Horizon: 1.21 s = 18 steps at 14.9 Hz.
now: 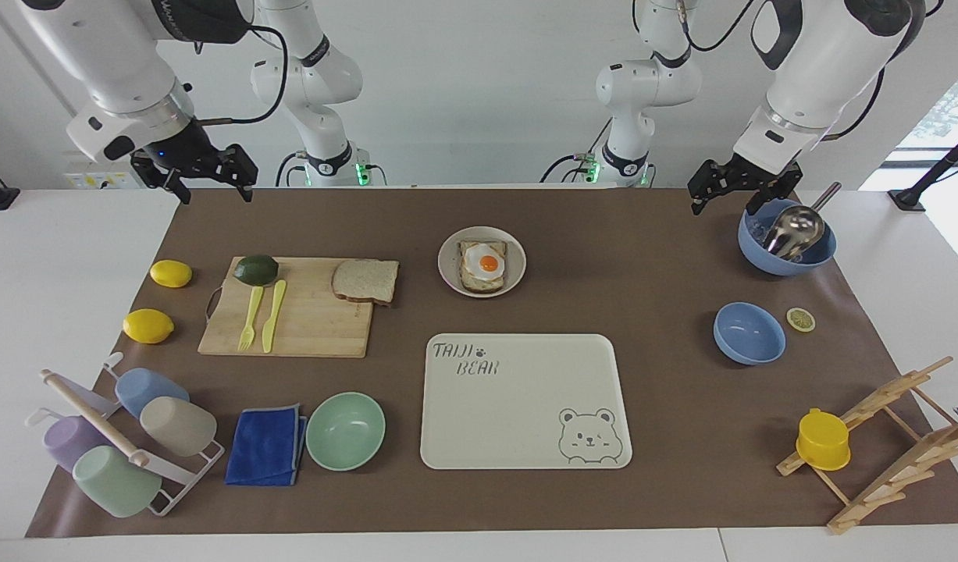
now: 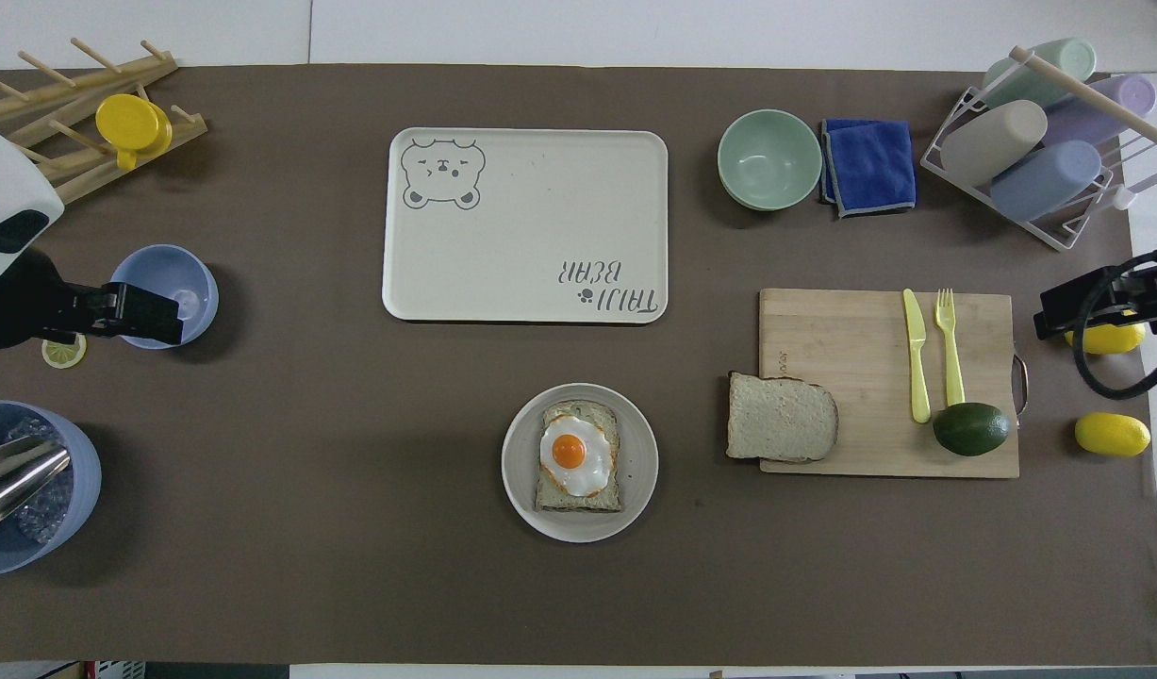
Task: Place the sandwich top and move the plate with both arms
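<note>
sandwich top (image 1: 365, 281) on cutting board (image 1: 307, 324) beside knife (image 1: 273, 315); both empty grippers (image 1: 207, 184) (image 1: 735, 193) wide, aloft.

A matt brown paper-like sheet (image 1: 650, 406) covers the table. The board (image 1: 315, 324) is pale wood with visible grain, as is the rack (image 1: 892, 437). The scoop (image 1: 795, 229) is shiny metal. The cloth (image 1: 266, 445) is soft blue fabric. The tray (image 1: 525, 421), plate (image 1: 447, 269) and green bowl (image 1: 346, 431) look like smooth, matt plastic. The bread (image 1: 365, 281) is porous, with a darker crust.
</note>
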Each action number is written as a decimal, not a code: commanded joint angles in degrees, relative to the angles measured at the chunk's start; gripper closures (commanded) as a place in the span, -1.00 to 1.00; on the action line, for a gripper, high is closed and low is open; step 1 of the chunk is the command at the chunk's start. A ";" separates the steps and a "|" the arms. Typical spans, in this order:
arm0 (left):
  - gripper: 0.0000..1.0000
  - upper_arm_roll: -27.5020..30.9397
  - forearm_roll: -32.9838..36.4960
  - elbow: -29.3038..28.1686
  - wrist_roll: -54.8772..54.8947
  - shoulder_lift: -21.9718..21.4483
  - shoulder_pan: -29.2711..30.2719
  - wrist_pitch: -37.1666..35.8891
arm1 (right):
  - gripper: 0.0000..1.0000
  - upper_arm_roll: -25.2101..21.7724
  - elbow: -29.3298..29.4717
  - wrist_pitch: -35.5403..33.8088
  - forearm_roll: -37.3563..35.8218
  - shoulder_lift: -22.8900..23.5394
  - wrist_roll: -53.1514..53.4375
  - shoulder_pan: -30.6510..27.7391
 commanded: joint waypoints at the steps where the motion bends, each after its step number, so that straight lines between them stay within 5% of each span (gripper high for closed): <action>1: -1.00 -0.30 0.91 -0.20 0.17 -0.73 0.48 -0.67 | -1.00 0.66 -1.53 0.61 -1.72 0.24 5.77 5.29; 5: -1.00 -0.30 0.91 -0.20 0.17 -0.73 0.48 -0.67 | -1.00 0.75 0.22 2.97 -7.17 8.22 18.21 18.11; 13: -1.00 -0.30 0.91 -0.20 0.17 -0.73 0.48 -0.67 | -1.00 1.19 4.70 9.91 -6.39 25.81 43.81 30.09; 18: -1.00 -0.30 0.91 -0.20 0.17 -0.73 0.48 -0.67 | -1.00 1.19 -2.32 13.62 -6.91 25.92 45.77 30.01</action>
